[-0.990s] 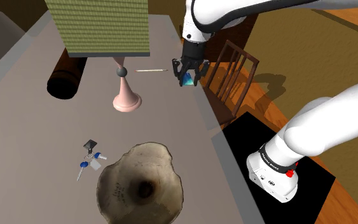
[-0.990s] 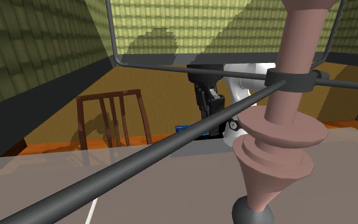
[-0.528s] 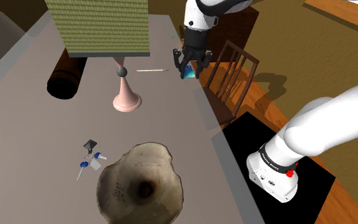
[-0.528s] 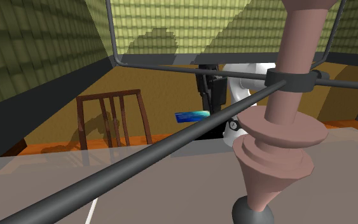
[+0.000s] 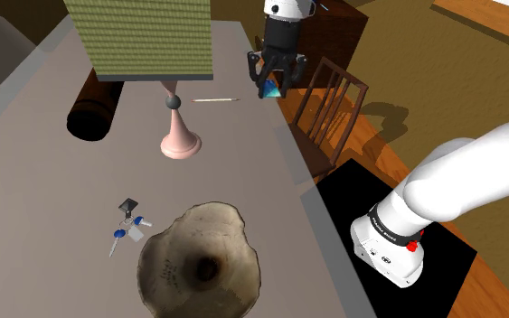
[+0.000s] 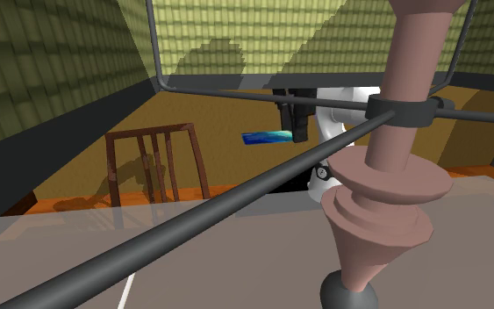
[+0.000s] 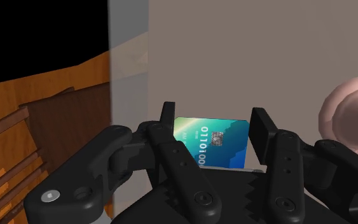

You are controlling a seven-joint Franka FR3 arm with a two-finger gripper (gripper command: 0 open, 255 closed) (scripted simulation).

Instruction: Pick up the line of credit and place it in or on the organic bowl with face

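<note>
A blue-green credit card hangs in the air above the table's far right edge, with my black gripper shut on it. From the second exterior view the card sticks out level from the gripper, well above the tabletop. Looking along the hand, the card sits clasped between the two fingers of the gripper, its chip and digits showing. The brownish, rough-rimmed bowl rests on the table's near end, far from the gripper.
A pink lamp base under a green shade stands between card and bowl. A dark cylinder, a thin stick and a bunch of keys lie on the grey table. A wooden chair stands beside the table edge.
The gripper has risen straight up from near the tabletop, carrying the card higher above the table's edge. Nothing else has moved.
</note>
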